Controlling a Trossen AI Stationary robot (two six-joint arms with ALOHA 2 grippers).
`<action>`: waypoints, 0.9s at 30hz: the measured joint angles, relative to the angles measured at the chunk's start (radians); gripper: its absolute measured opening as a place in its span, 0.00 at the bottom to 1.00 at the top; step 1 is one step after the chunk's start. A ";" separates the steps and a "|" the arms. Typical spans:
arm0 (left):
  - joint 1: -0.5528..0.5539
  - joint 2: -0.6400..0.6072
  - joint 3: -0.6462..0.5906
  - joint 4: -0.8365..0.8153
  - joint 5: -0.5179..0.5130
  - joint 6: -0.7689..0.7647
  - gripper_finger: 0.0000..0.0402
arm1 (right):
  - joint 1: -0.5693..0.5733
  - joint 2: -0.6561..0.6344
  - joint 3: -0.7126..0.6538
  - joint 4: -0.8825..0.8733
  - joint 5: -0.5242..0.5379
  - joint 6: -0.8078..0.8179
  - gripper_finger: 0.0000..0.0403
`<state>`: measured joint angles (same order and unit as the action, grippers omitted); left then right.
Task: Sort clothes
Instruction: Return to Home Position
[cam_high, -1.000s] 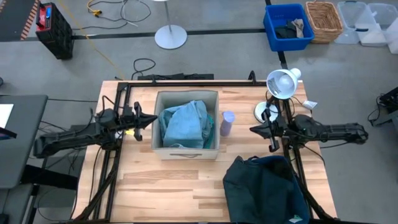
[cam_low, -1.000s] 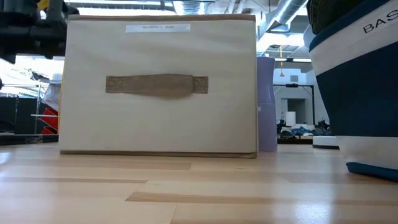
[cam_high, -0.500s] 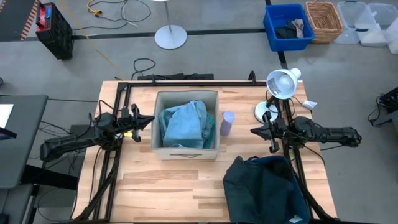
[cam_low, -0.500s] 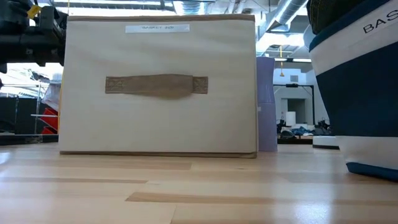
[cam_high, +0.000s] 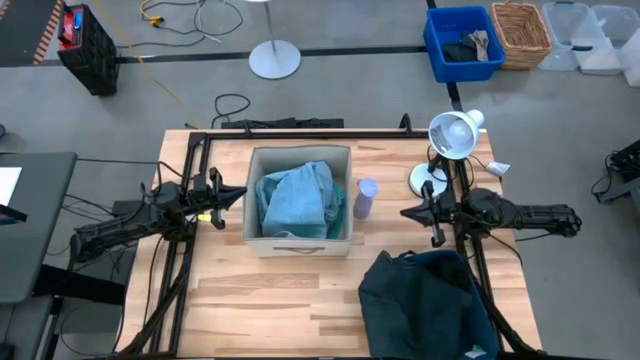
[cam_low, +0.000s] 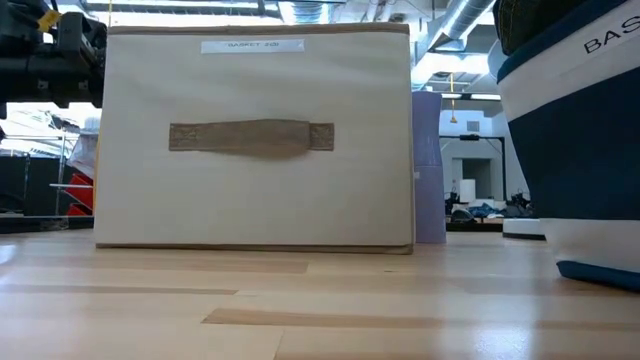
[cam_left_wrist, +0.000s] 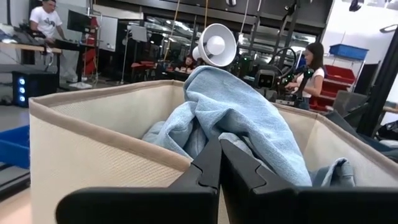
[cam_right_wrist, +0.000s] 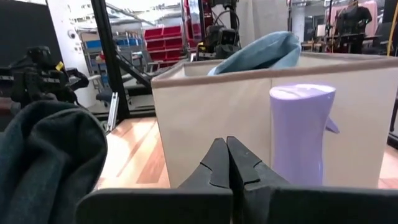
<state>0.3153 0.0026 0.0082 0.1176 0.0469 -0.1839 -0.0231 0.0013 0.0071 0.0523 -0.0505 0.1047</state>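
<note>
The pale blue-grey garment (cam_high: 295, 200) lies heaped in the beige fabric box (cam_high: 300, 244) at mid-table and rises above the rim (cam_left_wrist: 249, 118). A strip of turquoise cloth (cam_high: 338, 200) shows along the box's right wall. A dark green garment (cam_right_wrist: 50, 155) lies heaped in the navy bin (cam_high: 450, 310) at the near right. The black garment does not show. My left gripper (cam_high: 240, 194) is shut and empty, left of the box, with its fingers pointing at it (cam_left_wrist: 219, 163). My right gripper (cam_high: 403, 211) is shut and empty, right of the box (cam_right_wrist: 228, 163).
A lavender bottle (cam_high: 365, 197) stands just right of the box, between it and my right gripper (cam_right_wrist: 301, 134). A white lamp (cam_high: 455, 133) stands at the far right. Bare wood lies near the front edge, left of the bin. People stand in the room behind.
My left gripper has come down a little, staying shut. The clothes, box and bin have not moved.
</note>
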 joint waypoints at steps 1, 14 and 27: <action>0.000 0.000 0.000 0.002 0.000 -0.009 0.00 | 0.000 0.000 0.000 -0.006 0.000 0.000 0.00; -0.001 0.011 -0.001 -0.043 -0.047 -0.019 0.01 | 0.000 0.000 -0.001 -0.024 0.001 0.000 0.00; -0.001 0.010 -0.001 -0.033 -0.049 0.047 0.01 | 0.000 0.000 -0.002 -0.027 0.001 0.001 0.00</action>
<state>0.3145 0.0128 0.0071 0.0849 -0.0021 -0.1367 -0.0231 0.0013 0.0055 0.0254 -0.0498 0.1055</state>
